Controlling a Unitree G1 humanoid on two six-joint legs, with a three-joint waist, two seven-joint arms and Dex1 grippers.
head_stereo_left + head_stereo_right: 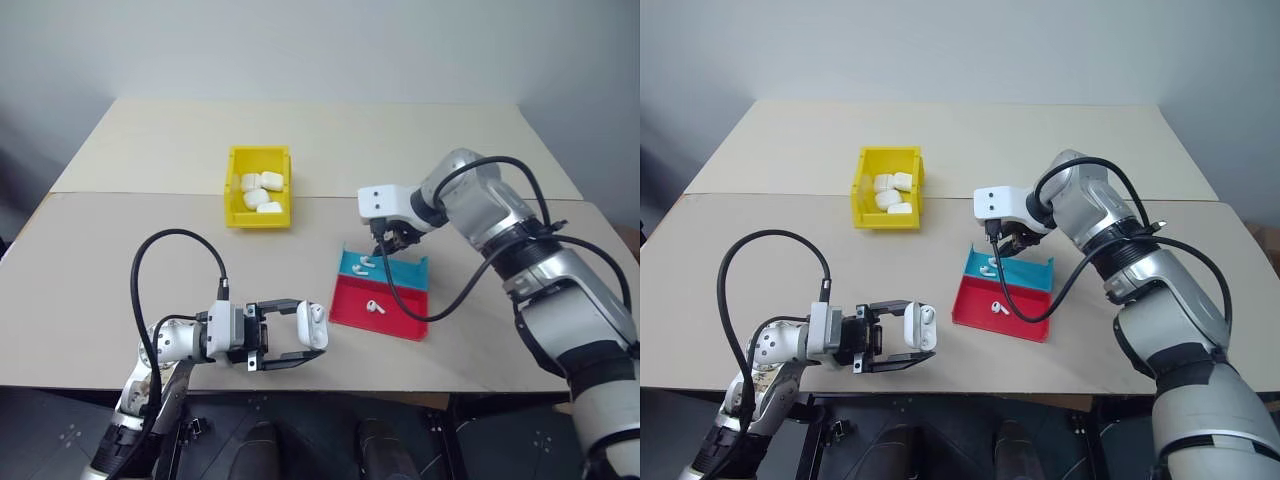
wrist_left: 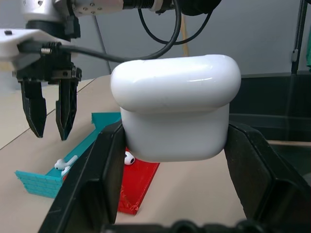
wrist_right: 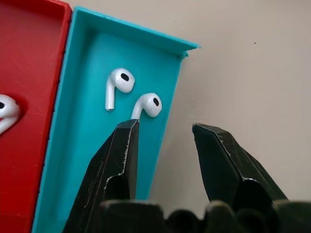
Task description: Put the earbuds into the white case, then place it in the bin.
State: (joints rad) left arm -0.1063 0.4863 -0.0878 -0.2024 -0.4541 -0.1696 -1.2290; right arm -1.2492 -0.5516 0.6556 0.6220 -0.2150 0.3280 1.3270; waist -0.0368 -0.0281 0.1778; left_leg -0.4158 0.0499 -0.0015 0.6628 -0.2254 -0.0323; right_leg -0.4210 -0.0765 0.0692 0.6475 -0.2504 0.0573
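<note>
Nearest the table's front edge, to the left of the red-and-blue tray (image 1: pixel 380 300): left gripper (image 1: pixel 300 340), pointing level toward the tray, fingers clamped on the white case (image 1: pixel 312 325), lid open, case upright between the black pads (image 2: pixel 104 179) and lifted off the table (image 1: pixel 100 270). Black cable (image 1: pixel 175 245) looping up and back from that wrist. Next, the tray itself, flat on the table, red half nearer, teal half farther. On the red half: one white earbud (image 1: pixel 375 307), lying alone near the middle. On the teal half: two more earbuds (image 3: pixel 119 85), side by side near the tray's far left corner, stems pointing roughly the same way, close together but not touching. Directly above that teal half: right gripper (image 1: pixel 385 243), tilted downward, fingers parted with a clear gap, holding nothing; one fingertip (image 3: pixel 124 141) just over the stem of the farther teal-side earbud, the other off past the tray's rim above bare table. Whether that fingertip touches the stem: cannot tell. Farther back and to the left of the tray, well apart from it: the bin (image 1: pixel 233 205), bright yellow, upright walls, sitting near the seam between the two table boards. Inside the bin: several white cases (image 1: pixel 262 190), piled loosely together.
</note>
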